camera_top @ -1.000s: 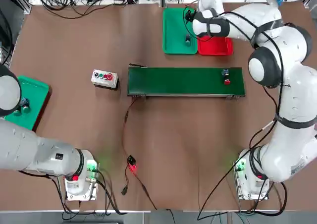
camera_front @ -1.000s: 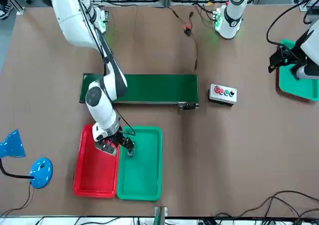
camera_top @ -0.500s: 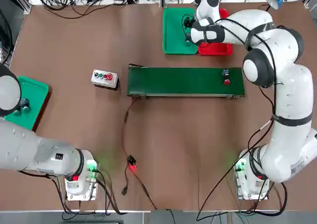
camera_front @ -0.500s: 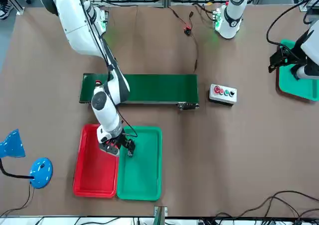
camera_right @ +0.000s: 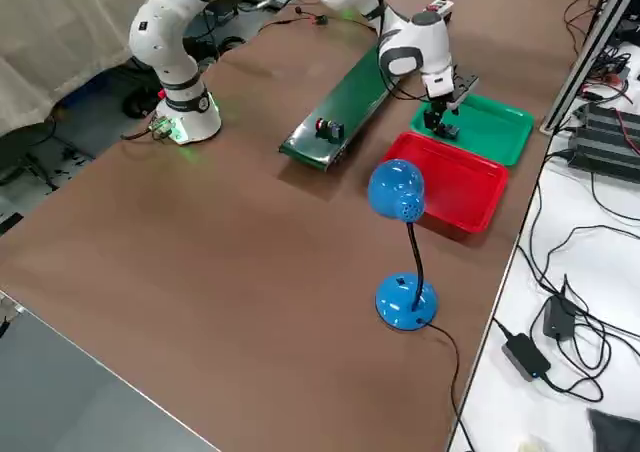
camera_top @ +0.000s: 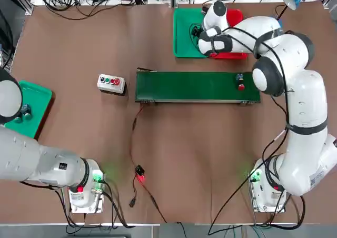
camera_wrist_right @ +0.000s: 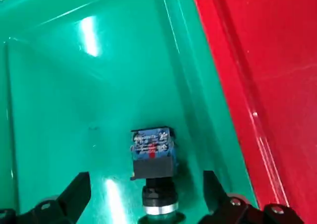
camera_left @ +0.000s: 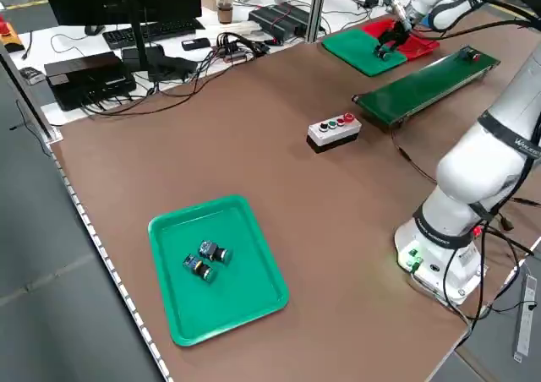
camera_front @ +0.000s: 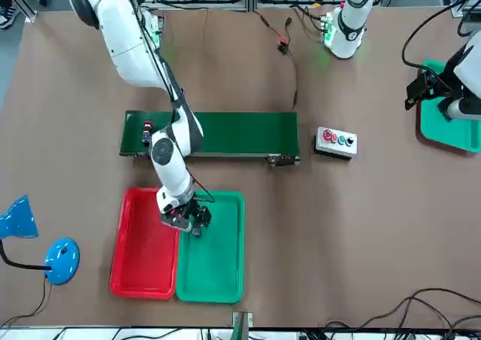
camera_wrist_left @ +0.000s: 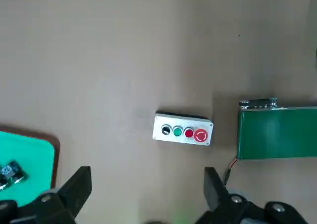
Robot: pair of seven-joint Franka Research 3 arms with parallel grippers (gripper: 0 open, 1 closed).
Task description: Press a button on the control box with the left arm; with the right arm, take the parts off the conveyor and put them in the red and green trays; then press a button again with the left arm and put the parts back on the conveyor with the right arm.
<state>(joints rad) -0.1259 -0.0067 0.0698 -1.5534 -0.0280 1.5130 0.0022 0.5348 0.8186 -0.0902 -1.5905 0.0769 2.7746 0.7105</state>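
The right pincer (camera_wrist_right: 143,211) hangs wide open, empty, over a push-button part (camera_wrist_right: 152,157) lying in the green tray (camera_wrist_right: 59,95). The left pincer (camera_wrist_left: 146,204) is wide too, holding nothing.

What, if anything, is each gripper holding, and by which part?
Nothing. The right gripper is open over a part lying in the green tray; the left gripper is open and empty.

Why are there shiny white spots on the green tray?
Right wrist view: lamp glare makes bright streaks on the glossy green tray, beside the part lying in it, and a small glint on the red tray. Top view: the brown table is matte, showing no glare.
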